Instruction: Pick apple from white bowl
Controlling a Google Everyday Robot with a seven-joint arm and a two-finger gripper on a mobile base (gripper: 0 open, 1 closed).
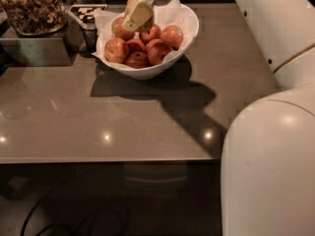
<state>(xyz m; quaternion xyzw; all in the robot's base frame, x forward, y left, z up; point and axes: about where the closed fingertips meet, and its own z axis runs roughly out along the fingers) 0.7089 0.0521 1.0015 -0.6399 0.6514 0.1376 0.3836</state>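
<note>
The white bowl [191, 29], lined with white paper, stands at the back of the brown table and holds several red apples [158, 52]. My gripper [135, 12] hangs over the bowl's back left part, just above the pile. Its yellowish finger [139, 15] faces the camera. A pale tan apple [129, 4] shows beside that finger, mostly hidden by it, and it looks held in the shut gripper, lifted off the other apples.
A clear container of brown snacks [30, 8] sits on a metal stand [39, 50] at the back left. A black-and-white marker tag [87, 11] lies between it and the bowl. My white arm and base [275, 156] fill the right side. The table's front edge [98, 159] runs across the middle.
</note>
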